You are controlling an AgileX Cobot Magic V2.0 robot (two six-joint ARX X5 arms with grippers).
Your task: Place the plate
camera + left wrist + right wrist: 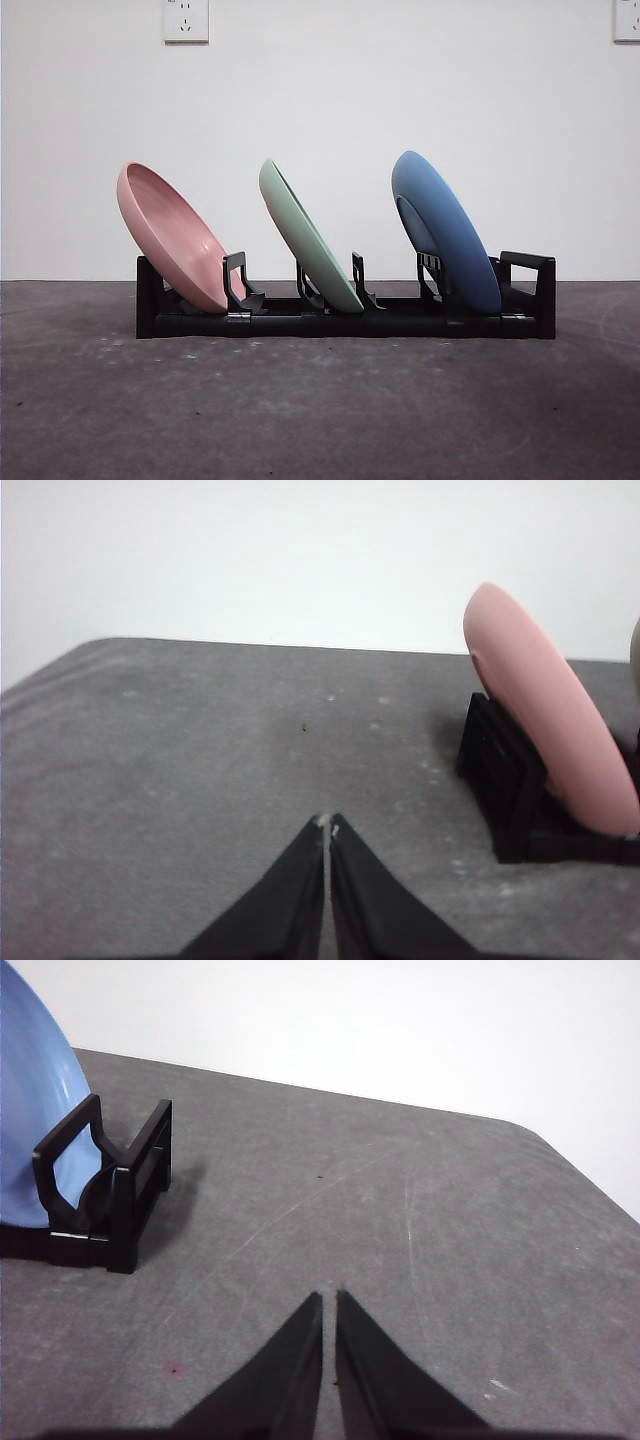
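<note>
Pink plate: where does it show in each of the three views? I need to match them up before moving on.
Front view: the pink plate leans in the leftmost slot of the black rack.
Left wrist view: it fills the right side, leaning in the rack's end, well clear of the left gripper.
Right wrist view: not in it; only the blue plate shows.
Shared landmark: the black rack.

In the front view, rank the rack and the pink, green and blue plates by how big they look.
1. Black dish rack, the widest thing by far.
2. Pink plate, showing the most face.
3. Blue plate, close behind pink; unsure.
4. Green plate, nearly edge-on, so it looks thinnest; true size may match.
</note>
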